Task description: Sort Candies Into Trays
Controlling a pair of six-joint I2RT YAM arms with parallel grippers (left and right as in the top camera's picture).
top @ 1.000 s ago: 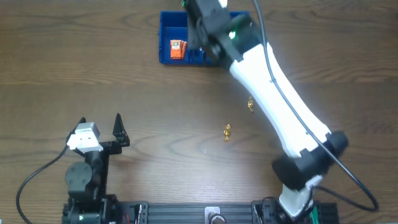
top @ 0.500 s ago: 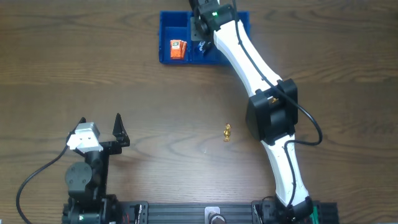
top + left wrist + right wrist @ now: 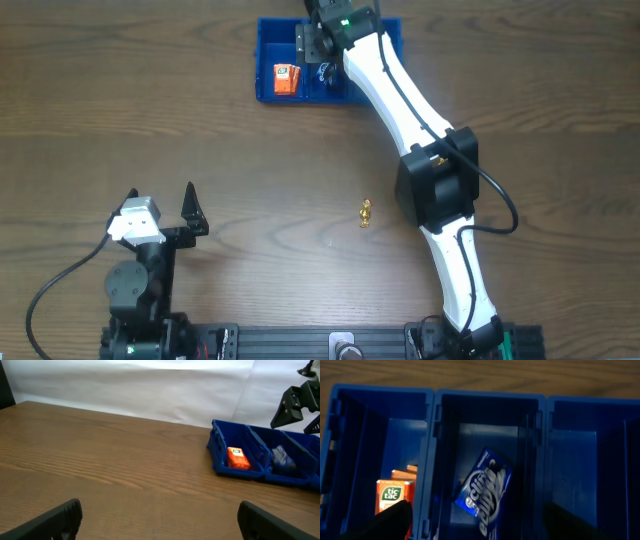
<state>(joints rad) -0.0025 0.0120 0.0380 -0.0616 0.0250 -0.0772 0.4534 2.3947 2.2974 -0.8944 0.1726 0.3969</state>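
Tray [image 3: 264,40], three compartments: several orange boxes [image 3: 286,79], two blue packets [image 3: 485,490]. Two gold candies [image 3: 365,213] outside. Both jaws wide.

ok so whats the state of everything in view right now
tray: two compartments hold candy
orange candy boxes: in an end compartment
blue candy packs: askew in the middle compartment
gold candies: loose on the table
left gripper: jaws open, empty
right gripper: jaws open, empty, over the tray

Wooden table [image 3: 150,120]; blue tray [image 3: 266,42]; gold candies [image 3: 366,213]
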